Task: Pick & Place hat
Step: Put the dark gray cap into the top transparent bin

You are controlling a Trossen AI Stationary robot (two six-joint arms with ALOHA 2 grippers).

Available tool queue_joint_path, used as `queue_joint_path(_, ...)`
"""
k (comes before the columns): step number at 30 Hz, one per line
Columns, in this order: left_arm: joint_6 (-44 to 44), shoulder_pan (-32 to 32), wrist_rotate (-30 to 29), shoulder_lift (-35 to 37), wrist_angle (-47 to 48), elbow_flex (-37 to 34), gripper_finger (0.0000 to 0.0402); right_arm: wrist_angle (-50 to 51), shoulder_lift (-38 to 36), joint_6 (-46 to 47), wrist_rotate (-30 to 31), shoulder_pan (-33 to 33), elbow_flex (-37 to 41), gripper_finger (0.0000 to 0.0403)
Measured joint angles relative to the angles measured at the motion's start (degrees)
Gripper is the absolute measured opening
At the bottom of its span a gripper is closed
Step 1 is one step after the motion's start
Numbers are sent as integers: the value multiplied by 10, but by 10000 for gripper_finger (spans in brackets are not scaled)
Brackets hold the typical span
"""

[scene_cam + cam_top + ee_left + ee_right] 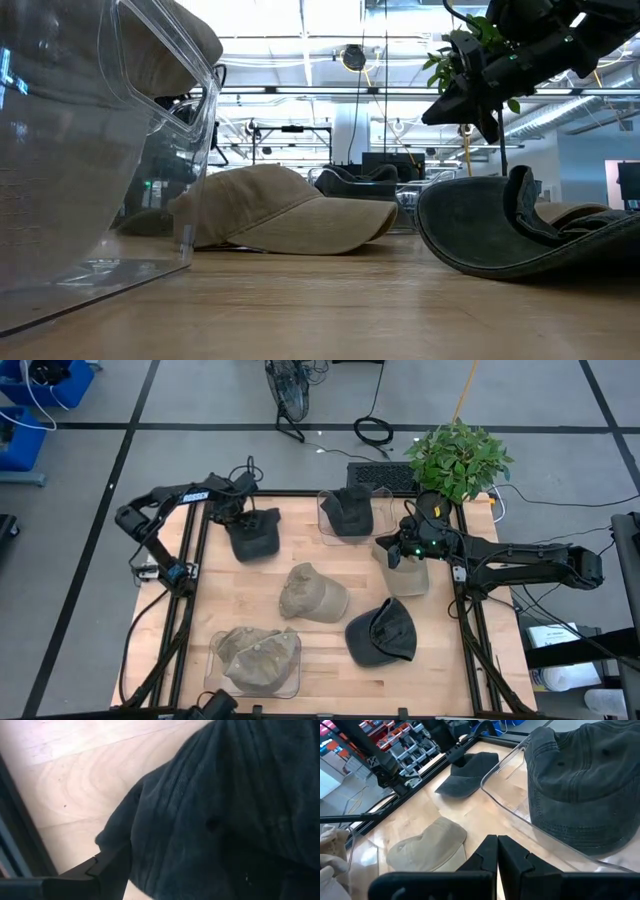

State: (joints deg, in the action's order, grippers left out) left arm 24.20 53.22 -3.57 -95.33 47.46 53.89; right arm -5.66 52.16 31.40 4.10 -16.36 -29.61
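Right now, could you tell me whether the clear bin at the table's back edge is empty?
No, the high view shows a dark hat sitting inside that clear bin.

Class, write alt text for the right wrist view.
The right hand, fingers shut and empty, hovers beside a clear bin holding a dark grey cap. A tan cap and another dark cap lie on the wooden table.

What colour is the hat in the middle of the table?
Tan, a khaki beige hat; it shows best in the high view.
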Motion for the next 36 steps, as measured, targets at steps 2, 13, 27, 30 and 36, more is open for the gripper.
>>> queue_joint_path(2,3,-4,-1,-8,4,0,281,0,0,-1,-12,0,0,0)
queue_joint_path(13,18,-50,-16,-11,13,0,49,3,0,-28,-27,0,0,0)
queue_joint_path(27,65,-114,-24,230,16,-1,15,3,0,-41,-29,0,0,0)
queue_joint_path(30,69,-130,-25,300,-16,-1,15,3,0,-49,-29,0,0,0)
queue_joint_path(36,78,-179,-37,380,-122,-1,15,3,0,-53,-29,0,0,0)
